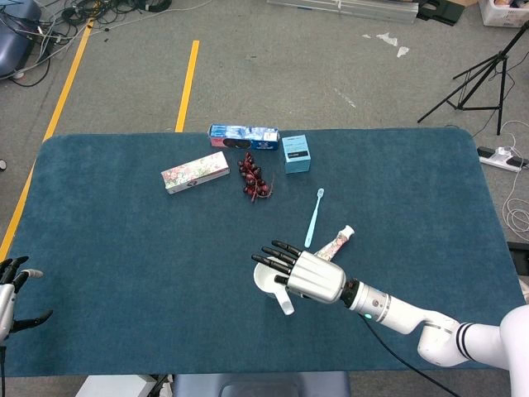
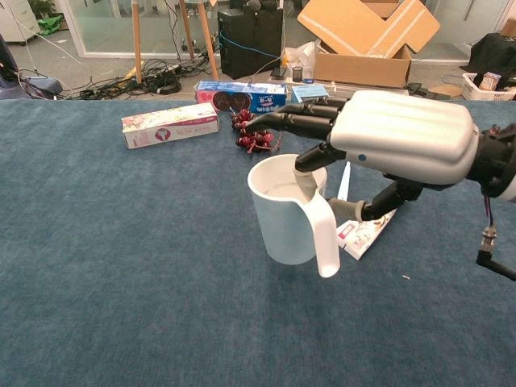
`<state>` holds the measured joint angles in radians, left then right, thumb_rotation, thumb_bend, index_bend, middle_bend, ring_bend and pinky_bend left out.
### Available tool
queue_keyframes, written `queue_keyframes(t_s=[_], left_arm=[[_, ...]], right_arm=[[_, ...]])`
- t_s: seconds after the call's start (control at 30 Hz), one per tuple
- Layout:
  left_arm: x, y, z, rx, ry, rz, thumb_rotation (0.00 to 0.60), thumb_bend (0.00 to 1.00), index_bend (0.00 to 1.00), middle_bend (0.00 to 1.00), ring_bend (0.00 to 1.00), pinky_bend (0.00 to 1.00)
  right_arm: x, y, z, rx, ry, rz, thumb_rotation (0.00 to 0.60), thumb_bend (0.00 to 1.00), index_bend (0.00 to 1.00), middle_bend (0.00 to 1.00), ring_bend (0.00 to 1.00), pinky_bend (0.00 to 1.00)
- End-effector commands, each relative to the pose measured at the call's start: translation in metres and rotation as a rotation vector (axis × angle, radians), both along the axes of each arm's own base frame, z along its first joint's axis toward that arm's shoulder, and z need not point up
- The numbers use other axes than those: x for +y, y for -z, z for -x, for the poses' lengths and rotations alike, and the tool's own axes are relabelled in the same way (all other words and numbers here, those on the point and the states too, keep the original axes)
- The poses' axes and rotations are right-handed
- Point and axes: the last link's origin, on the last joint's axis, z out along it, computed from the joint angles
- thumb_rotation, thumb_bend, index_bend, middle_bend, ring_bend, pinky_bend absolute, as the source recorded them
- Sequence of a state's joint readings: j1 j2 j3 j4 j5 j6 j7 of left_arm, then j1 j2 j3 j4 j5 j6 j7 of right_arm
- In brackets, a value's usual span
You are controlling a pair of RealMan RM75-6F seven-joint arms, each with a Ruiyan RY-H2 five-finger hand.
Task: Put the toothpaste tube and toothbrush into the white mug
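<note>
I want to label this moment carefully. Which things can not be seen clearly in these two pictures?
- White mug: head view, mostly under the right robot hand.
- Toothpaste tube: chest view, only its end shows beneath that hand.
- Toothbrush: chest view, mostly behind the hand.
- Left robot hand: head view, cut by the left edge; absent from chest view.
- Print on the boxes: too small to read.

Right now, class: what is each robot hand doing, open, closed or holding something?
Left hand: open, holding nothing, at the table's left edge.
Right hand: holding the white mug by its rim.
</note>
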<state>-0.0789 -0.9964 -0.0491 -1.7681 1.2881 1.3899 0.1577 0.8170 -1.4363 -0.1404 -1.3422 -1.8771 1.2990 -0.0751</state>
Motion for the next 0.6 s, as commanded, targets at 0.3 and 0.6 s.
queue_keyframes(t_s=[0.3, 0.6], left_arm=[[0.001, 0.002, 0.001, 0.009, -0.012, 0.007, 0.600, 0.07, 0.32, 0.15, 0.10, 0.07], [0.001, 0.003, 0.003, 0.014, -0.022, 0.013, 0.600, 0.07, 0.32, 0.15, 0.09, 0.07]], right_arm=[[0.008, 0.009, 0.022, -0.011, 0.014, -0.001, 0.600, 0.35, 0.66, 0.00, 0.00, 0.12], [0.010, 0.021, 0.039, -0.006, 0.048, -0.028, 0.600, 0.35, 0.66, 0.00, 0.00, 0.12]])
